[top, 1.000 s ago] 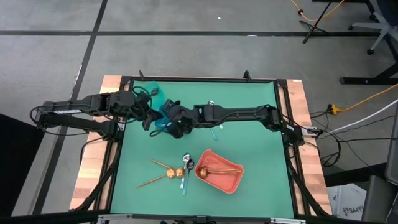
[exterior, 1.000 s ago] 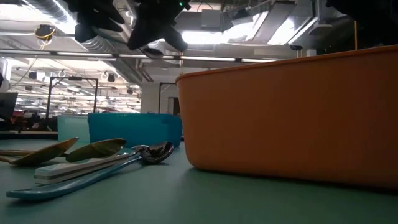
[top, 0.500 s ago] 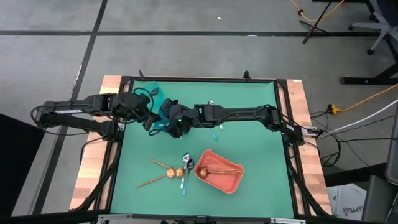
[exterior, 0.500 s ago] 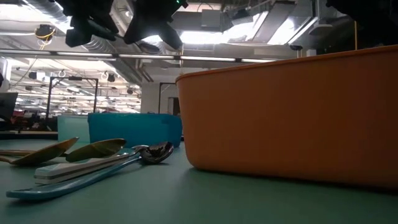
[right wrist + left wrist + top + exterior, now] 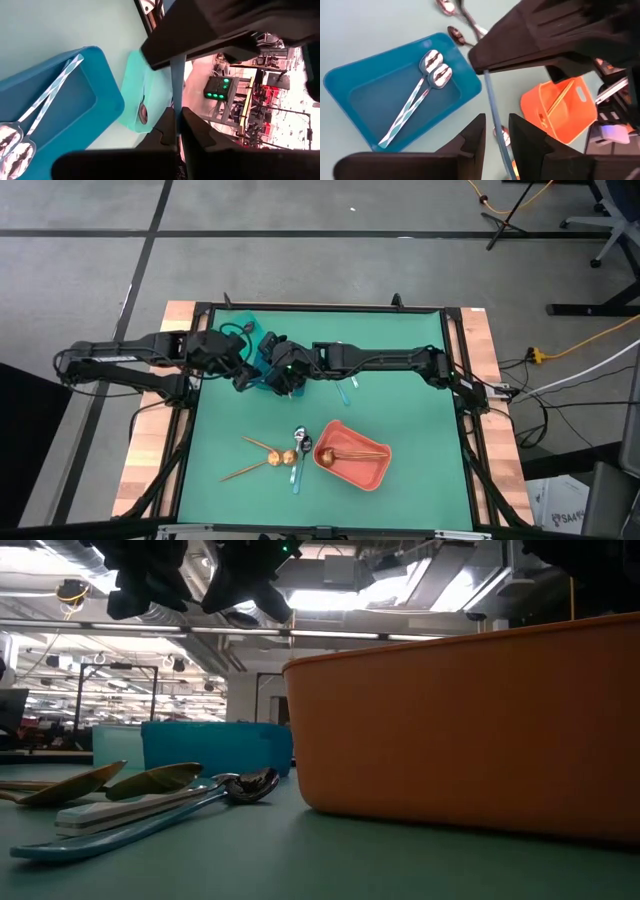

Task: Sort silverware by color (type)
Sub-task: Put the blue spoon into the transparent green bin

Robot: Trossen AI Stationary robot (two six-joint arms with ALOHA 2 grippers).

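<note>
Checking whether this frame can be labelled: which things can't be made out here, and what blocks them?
- High view: blue bin and its contents, covered by left gripper and right gripper.
- Low view: inside of the orange bin, hidden by its own near wall.
- Left wrist view: the light-blue handle runs off the picture's edge, so its bowl is unseen.
- Right wrist view: dark utensil in the teal bin, too small to identify.

High view looked straight down on the whole table (image 5: 420,430). Low view sat at tabletop height, close against the orange bin (image 5: 470,720), facing the room. Both wrist views looked down closely and shared the blue bin (image 5: 375,95).
</note>
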